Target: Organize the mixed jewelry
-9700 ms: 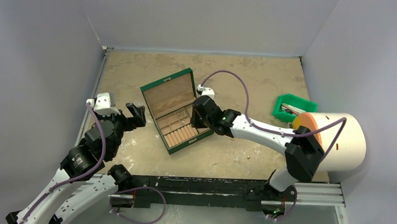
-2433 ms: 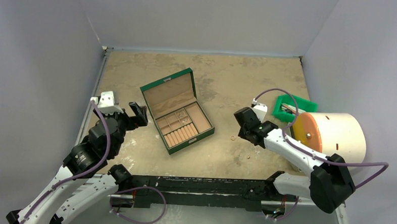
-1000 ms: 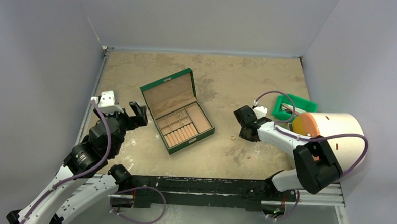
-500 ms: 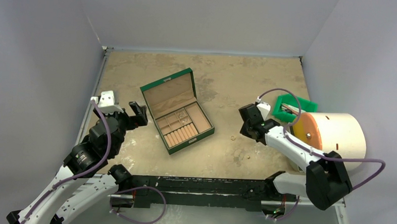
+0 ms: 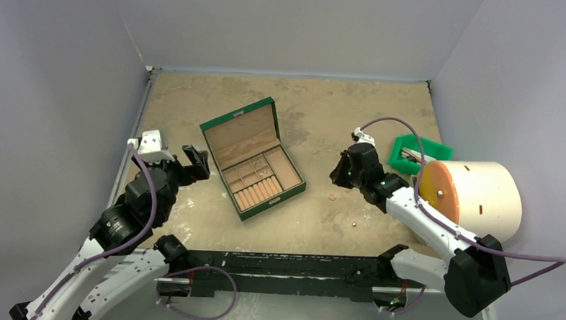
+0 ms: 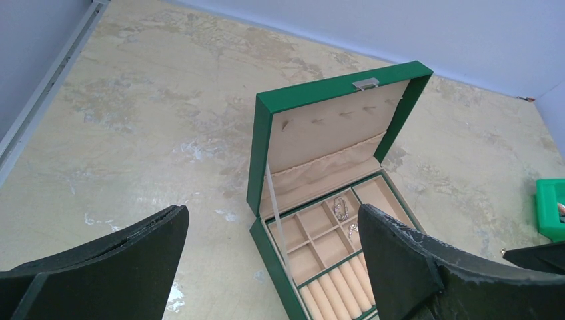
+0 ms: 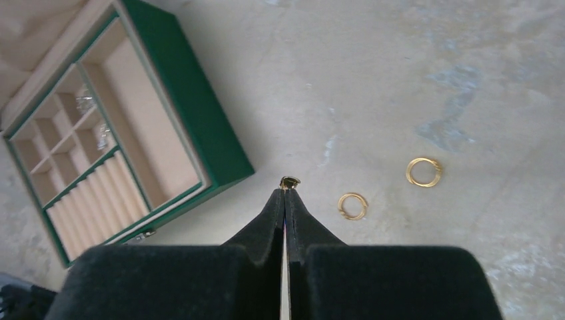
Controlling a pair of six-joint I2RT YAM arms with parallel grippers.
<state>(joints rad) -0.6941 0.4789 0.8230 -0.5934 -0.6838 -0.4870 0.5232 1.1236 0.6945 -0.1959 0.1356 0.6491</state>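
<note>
The mixed jewelry is split. Small silver pieces point(image 6: 340, 208) lie in the compartments of the open green box point(image 5: 290, 188), and also show in the right wrist view point(image 7: 85, 101). Two gold rings lie on the table right of the box point(image 7: 352, 205) point(image 7: 424, 172), with one visible from above point(image 5: 332, 197). My right gripper point(image 7: 285, 193) is shut on a tiny gold piece point(image 7: 289, 181) at its tips and hovers above the table near the box's right corner point(image 5: 337, 175). My left gripper point(image 6: 273, 220) point(image 5: 193, 163) is open and empty, left of the box.
A small green bin point(image 5: 419, 151) holding metal parts sits at the right. A big white cylinder with an orange face point(image 5: 473, 197) lies beside it. Grey walls enclose the table on three sides.
The right arm left the box, went to the rings on the right, and has now lifted and shifted left toward the box with its jaws shut. The left arm has not moved.
</note>
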